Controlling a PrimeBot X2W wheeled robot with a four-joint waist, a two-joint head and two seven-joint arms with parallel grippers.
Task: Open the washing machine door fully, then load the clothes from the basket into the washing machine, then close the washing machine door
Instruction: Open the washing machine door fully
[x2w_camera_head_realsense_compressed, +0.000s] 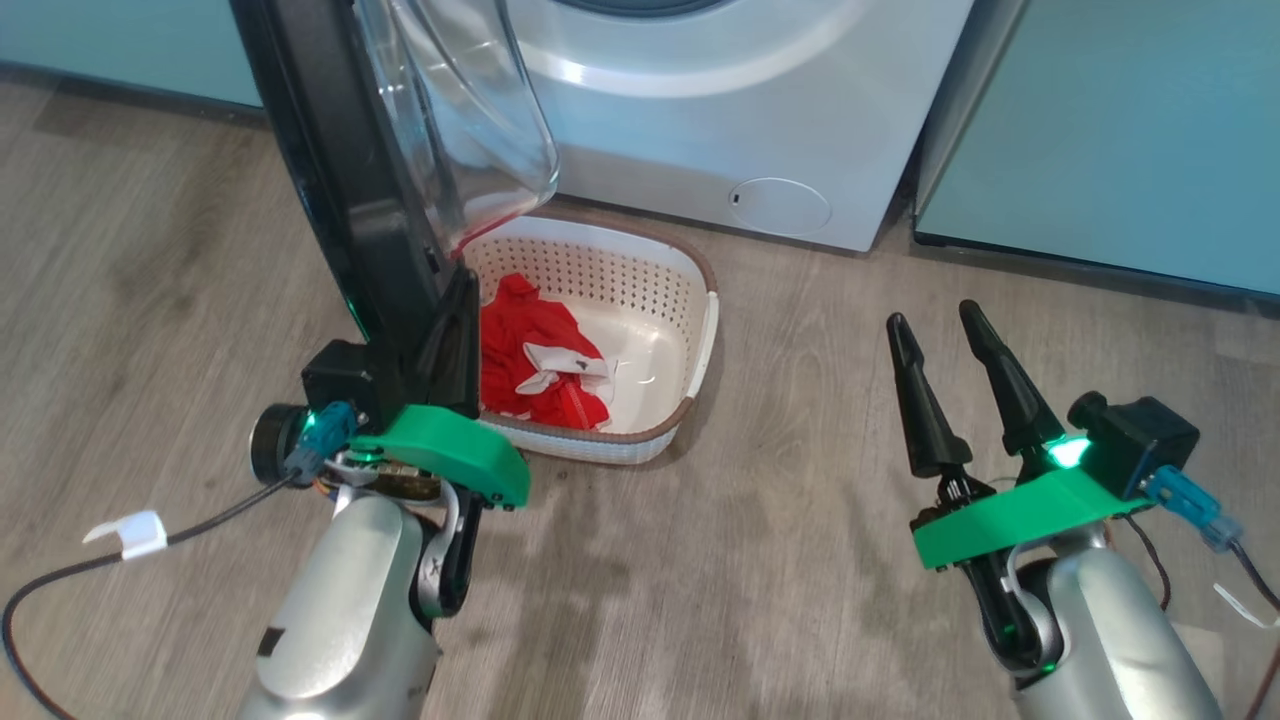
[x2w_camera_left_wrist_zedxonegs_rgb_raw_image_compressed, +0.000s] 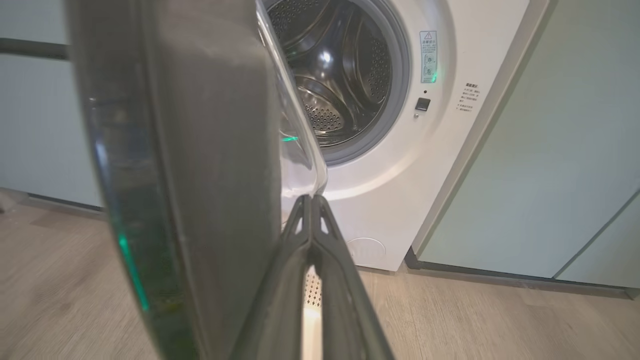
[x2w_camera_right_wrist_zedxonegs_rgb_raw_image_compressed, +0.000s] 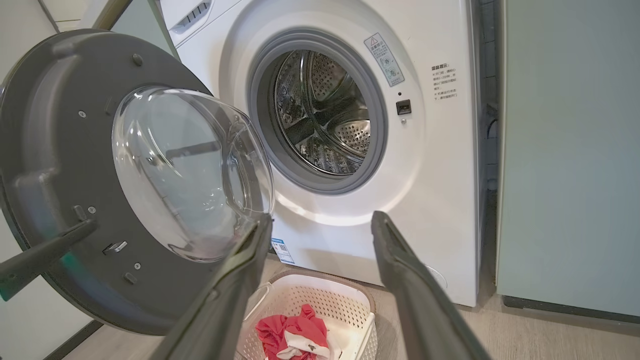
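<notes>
Head view: looks down on the door (x2w_camera_head_realsense_compressed: 330, 200) edge-on, with the basket (x2w_camera_head_realsense_compressed: 700, 330) on the wood floor (x2w_camera_head_realsense_compressed: 800, 430) just in front of the washer (x2w_camera_head_realsense_compressed: 740, 110).
Left wrist view: sees deep into the steel drum (x2w_camera_left_wrist_zedxonegs_rgb_raw_image_compressed: 340, 75). The door's dark rim is close and blurry on the left, right beside the left gripper (x2w_camera_left_wrist_zedxonegs_rgb_raw_image_compressed: 311, 200).
Right wrist view: shows the door's inside face, its clear bowl (x2w_camera_right_wrist_zedxonegs_rgb_raw_image_compressed: 190, 170) and the grey seal (x2w_camera_right_wrist_zedxonegs_rgb_raw_image_compressed: 260, 125). A dark finger of the left gripper lies against the door near the latch (x2w_camera_right_wrist_zedxonegs_rgb_raw_image_compressed: 115, 246).
Left gripper: fingers pressed together, tips touching, nothing between them. It sits along the inside of the door's rim.
Right gripper (x2w_camera_head_realsense_compressed: 932, 320): fingers wide apart, holding nothing. It hangs over the floor, well to the right of the basket.
Clothes (x2w_camera_head_realsense_compressed: 540, 350): red with a white bit, lying in the basket on the side near the door.
Door edge: the door stands out from the washer, and its bowl hangs over the basket's back corner.
Room: bare floor lies between the basket and the right gripper. A teal cabinet (x2w_camera_right_wrist_zedxonegs_rgb_raw_image_compressed: 570, 150) stands just beside the washer, with a dark gap between them.
Writing: a sticker (x2w_camera_right_wrist_zedxonegs_rgb_raw_image_compressed: 384, 59) with a red warning triangle, small print (x2w_camera_right_wrist_zedxonegs_rgb_raw_image_compressed: 444, 82) and a blue label (x2w_camera_right_wrist_zedxonegs_rgb_raw_image_compressed: 282, 250) low down, all too small to read.
Cap (x2w_camera_head_realsense_compressed: 780, 205): round, low on the washer's front.
</notes>
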